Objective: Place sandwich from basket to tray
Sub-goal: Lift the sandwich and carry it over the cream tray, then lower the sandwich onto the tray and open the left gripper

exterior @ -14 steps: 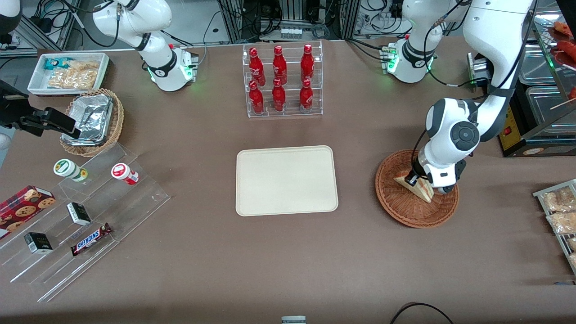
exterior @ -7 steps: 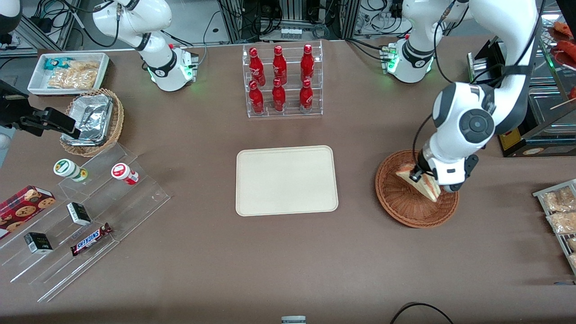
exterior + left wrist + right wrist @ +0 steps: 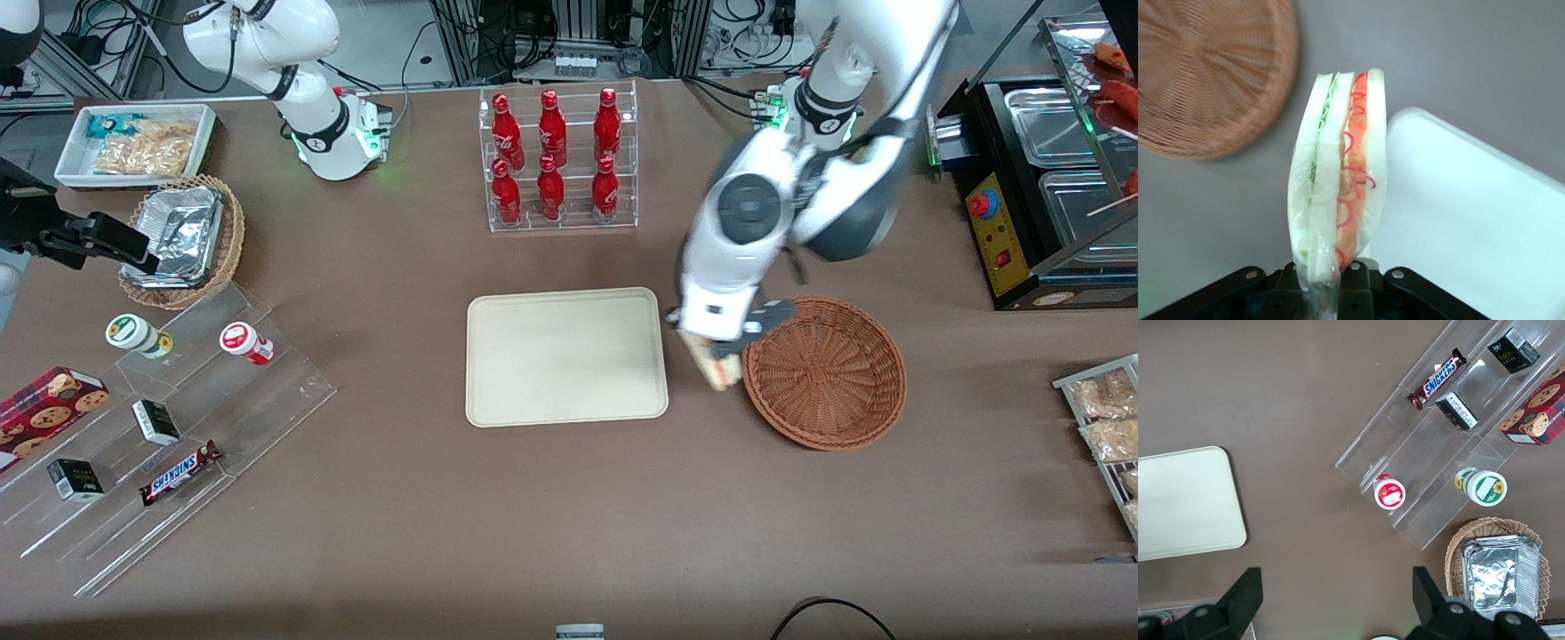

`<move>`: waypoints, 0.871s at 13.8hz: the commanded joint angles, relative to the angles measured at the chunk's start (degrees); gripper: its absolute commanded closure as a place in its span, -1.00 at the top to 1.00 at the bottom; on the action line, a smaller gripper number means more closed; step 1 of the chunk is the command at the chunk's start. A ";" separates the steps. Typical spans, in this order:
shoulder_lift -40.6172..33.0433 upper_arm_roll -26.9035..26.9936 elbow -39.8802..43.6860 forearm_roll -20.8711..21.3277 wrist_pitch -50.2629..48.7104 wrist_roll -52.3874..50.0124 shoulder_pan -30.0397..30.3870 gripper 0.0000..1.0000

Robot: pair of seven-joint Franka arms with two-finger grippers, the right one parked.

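Clamped in the gripper (image 3: pixel 1328 277) by its wrapped base, the sandwich (image 3: pixel 1338 173) hangs between basket (image 3: pixel 827 373) and tray (image 3: pixel 566 356), looking light, soft and easily squashed.

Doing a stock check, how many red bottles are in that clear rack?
6: red bottles stand in the clear rack, three on its upper tier, three on its lower. None looks hidden. The gripper holds the sandwich between basket and tray.
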 commanded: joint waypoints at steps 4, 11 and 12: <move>13.80 0.75 13.06 2.17 3.37 0.29 -11.27 -0.84; 21.46 0.58 12.45 12.37 13.50 2.66 -16.82 -0.81; 21.81 0.58 12.36 12.81 13.50 2.66 -16.82 -0.81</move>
